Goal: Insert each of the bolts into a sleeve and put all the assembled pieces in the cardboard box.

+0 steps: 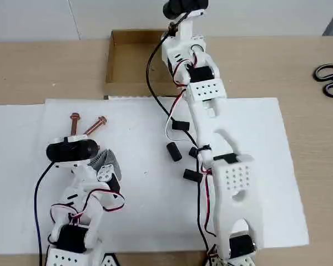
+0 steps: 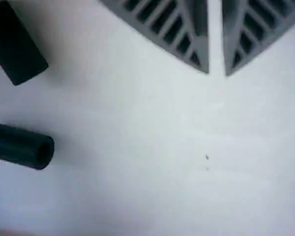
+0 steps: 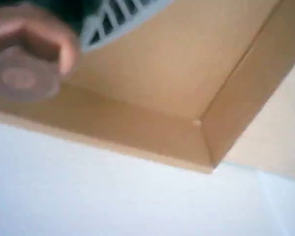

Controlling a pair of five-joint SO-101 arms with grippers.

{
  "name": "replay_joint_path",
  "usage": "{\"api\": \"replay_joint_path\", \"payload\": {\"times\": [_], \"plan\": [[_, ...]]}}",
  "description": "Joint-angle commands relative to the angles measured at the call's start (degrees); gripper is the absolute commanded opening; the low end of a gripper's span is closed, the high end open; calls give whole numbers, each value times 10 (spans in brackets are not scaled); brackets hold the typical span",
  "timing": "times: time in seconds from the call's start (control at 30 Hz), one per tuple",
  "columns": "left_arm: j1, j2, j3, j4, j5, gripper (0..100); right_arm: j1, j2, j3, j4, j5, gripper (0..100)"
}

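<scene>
My right gripper (image 3: 76,29) hangs over the inside of the cardboard box (image 3: 152,73), shut on a copper bolt (image 3: 22,78) with a dark sleeve on its shaft; the bolt's head shows blurred. From above, the right arm (image 1: 202,83) stretches to the box (image 1: 127,61). Two loose copper bolts (image 1: 75,123) (image 1: 95,126) lie on the white sheet just beyond my left gripper (image 1: 106,160). That gripper (image 2: 216,69) stands low over the sheet, its grey fingers (image 2: 177,34) shut on nothing. Two black sleeves (image 2: 17,46) (image 2: 22,145) lie off to its side.
Three black sleeves (image 1: 180,124) (image 1: 173,151) (image 1: 192,175) lie along the right arm on the white sheet (image 1: 139,210). Scissors (image 1: 330,77) rest at the table's far right edge. Cables trail from both arms.
</scene>
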Motion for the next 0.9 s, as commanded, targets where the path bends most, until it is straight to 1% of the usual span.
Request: {"api": "replay_joint_path", "payload": {"times": [0.0,0.07,0.13,0.17,0.33,0.4,0.53,0.6,0.73,0.8,0.87], "plan": [[2,-5,6,-12,-2,6,7,49,-122,-14,9,4],[1,-5,7,-12,-1,6,5,78,-153,12,17,5],[3,-5,7,-12,-2,6,1,100,-178,59,41,17],[3,-5,7,-12,-2,6,0,109,-186,81,48,39],[4,-5,7,-13,-1,6,0,125,-225,167,49,222],[4,-5,7,-14,-1,6,0,125,-246,194,49,250],[4,-5,7,-15,-1,6,0,125,-298,247,49,232],[4,-5,7,-15,-1,6,0,124,-337,297,50,212],[4,-5,7,-15,-1,6,-3,124,-423,446,50,164],[4,-5,7,-15,-1,6,0,124,-462,526,51,156],[4,-5,7,-14,-1,6,1,124,-466,606,54,157]]}}
